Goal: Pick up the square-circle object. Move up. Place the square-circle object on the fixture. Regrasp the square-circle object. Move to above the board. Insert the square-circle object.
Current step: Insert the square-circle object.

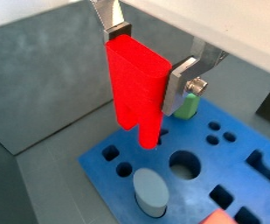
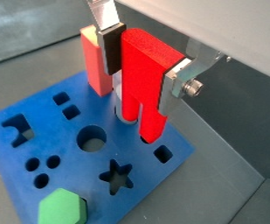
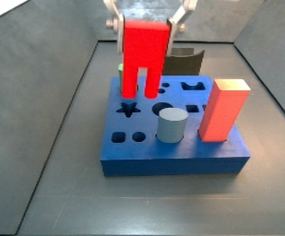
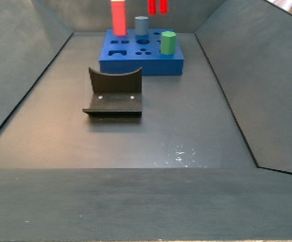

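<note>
My gripper (image 3: 145,17) is shut on the square-circle object (image 3: 145,53), a bright red block with two legs pointing down. It hangs upright over the blue board (image 3: 170,162), near the board's far edge. In both wrist views the silver fingers clamp the upper part of the square-circle object (image 1: 135,87) (image 2: 143,83), with the gripper (image 1: 148,54) (image 2: 143,61) above the board (image 1: 106,159) (image 2: 67,131). The legs end well above the board's top face. The dark fixture (image 4: 114,90) stands on the floor apart from the board (image 4: 142,64).
On the board stand a tall red-orange block (image 3: 222,111) (image 2: 96,61), a grey cylinder (image 3: 171,124) (image 1: 151,192) and a green peg (image 4: 167,42) (image 2: 61,210). Grey sloping walls enclose the floor.
</note>
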You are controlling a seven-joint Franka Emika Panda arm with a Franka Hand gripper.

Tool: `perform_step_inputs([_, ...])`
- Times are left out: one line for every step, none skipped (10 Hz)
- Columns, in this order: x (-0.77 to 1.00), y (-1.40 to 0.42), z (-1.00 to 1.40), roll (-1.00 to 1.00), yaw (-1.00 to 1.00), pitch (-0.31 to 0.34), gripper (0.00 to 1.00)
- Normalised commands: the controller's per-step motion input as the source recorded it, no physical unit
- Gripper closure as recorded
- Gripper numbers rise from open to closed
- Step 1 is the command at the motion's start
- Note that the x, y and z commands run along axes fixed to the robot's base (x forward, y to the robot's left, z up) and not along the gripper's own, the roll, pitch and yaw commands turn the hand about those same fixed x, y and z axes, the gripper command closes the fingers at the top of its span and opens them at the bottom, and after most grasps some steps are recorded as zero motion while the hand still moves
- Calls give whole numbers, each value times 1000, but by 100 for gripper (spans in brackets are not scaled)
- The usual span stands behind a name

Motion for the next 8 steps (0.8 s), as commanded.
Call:
perform_step_inputs([0, -229, -866, 87, 0, 26, 100])
perform_step_inputs([17, -194, -937, 7, 29, 84, 100])
perform_step_inputs([-3, -11, -80, 0, 9, -44, 100])
perform_step_inputs([11, 0, -26, -4, 0, 0, 100])
perform_step_inputs([0, -260, -686, 64, 0, 0, 100])
perform_step_inputs([0, -354, -871, 61, 0, 50, 100])
perform_step_inputs([46, -211, -283, 27, 6, 0, 100])
perform_step_inputs([0, -86, -37, 0, 0, 7, 100])
